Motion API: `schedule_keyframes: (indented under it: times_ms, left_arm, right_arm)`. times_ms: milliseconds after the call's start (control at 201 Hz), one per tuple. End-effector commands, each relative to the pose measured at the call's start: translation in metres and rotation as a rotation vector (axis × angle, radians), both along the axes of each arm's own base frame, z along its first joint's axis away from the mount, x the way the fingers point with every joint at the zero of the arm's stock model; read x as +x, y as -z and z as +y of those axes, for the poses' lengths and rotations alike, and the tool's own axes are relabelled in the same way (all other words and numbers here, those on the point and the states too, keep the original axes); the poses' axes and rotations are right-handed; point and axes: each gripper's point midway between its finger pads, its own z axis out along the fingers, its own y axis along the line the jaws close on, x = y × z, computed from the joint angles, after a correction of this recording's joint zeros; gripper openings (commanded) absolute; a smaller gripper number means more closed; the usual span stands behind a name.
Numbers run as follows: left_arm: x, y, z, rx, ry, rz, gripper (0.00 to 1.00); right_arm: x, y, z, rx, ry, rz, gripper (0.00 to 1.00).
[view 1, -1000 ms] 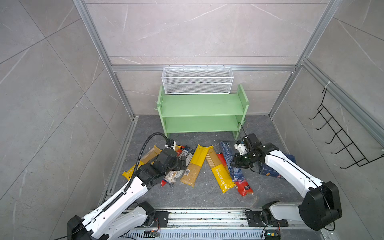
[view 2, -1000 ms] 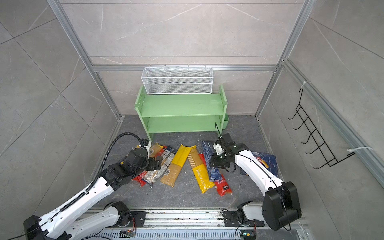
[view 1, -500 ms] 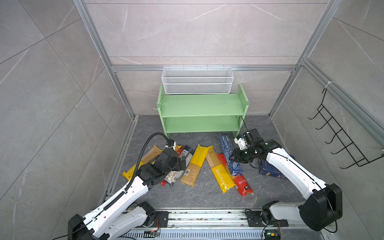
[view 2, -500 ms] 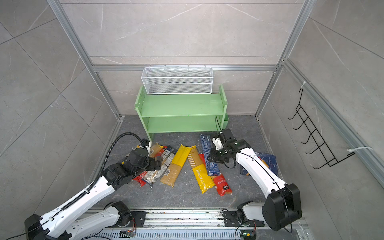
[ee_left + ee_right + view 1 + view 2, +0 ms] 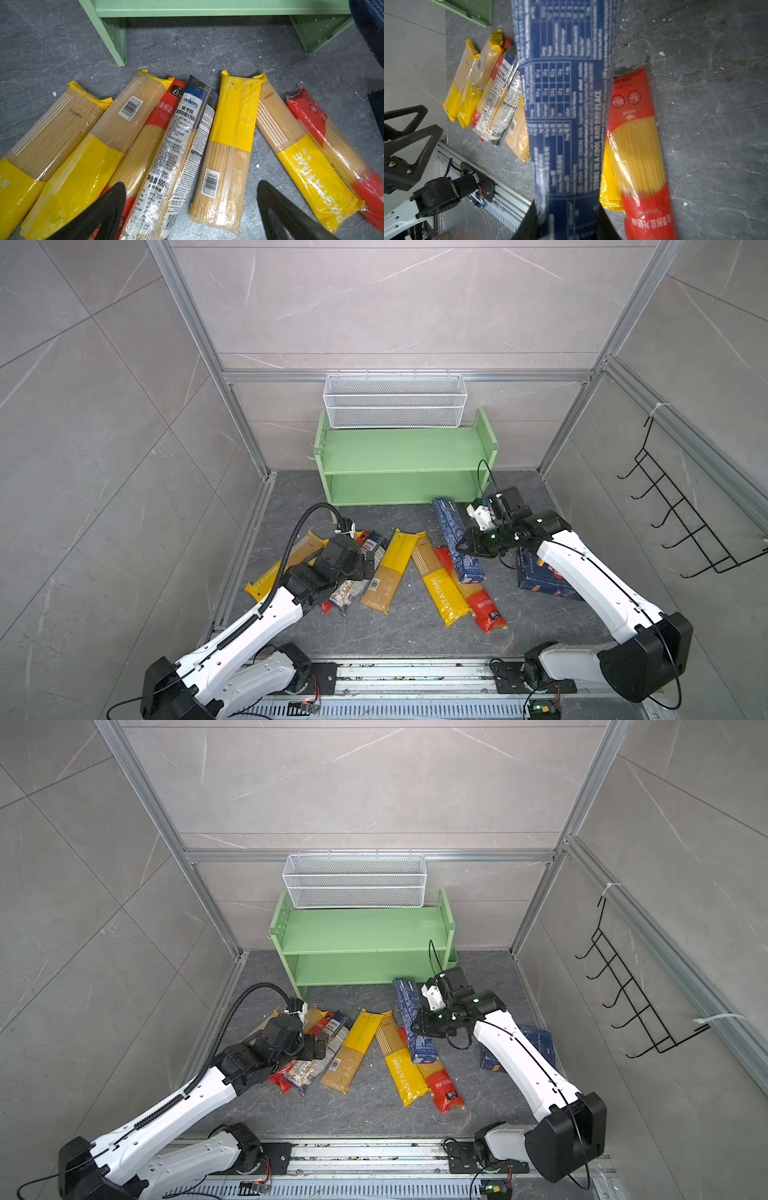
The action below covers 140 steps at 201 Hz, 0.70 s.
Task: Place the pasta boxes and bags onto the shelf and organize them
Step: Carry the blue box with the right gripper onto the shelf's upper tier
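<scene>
The right gripper (image 5: 462, 546) clamps the long, narrow dark-blue carton (image 5: 446, 518) (dense white print) just before the green shelf (image 5: 399, 452). The left gripper (image 5: 191, 187) gapes over seven spaghetti bags (image 5: 232, 124). The second carton, wide Barilla (image 5: 530, 578), lies on the floor.

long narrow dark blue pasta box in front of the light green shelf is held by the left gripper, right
Wrong gripper: the long narrow dark blue pasta box in front of the light green two-tier shelf is held by the right gripper, as both top views show.
</scene>
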Motion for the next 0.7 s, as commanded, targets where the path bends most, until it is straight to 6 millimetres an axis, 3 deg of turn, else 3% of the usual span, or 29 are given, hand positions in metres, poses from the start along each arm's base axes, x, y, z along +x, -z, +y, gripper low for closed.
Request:
schedule_keyframes:
  times_ms: [0,279,692]
  left_arm:
    - [0.011,-0.019,-0.006,-0.015,0.006,-0.054,1.00]
    - [0.014,-0.014,-0.011,-0.021,0.009,-0.038,1.00]
    - [0.011,-0.019,-0.009,-0.041,0.002,-0.045,1.00]
  right_arm:
    - [-0.006,-0.050,0.016,0.098,-0.060,-0.118,0.03]
    - [-0.029,-0.073,0.021,0.174,-0.099,-0.143,0.02]
    - [-0.035,-0.123,0.031,0.281,-0.132,-0.221,0.03]
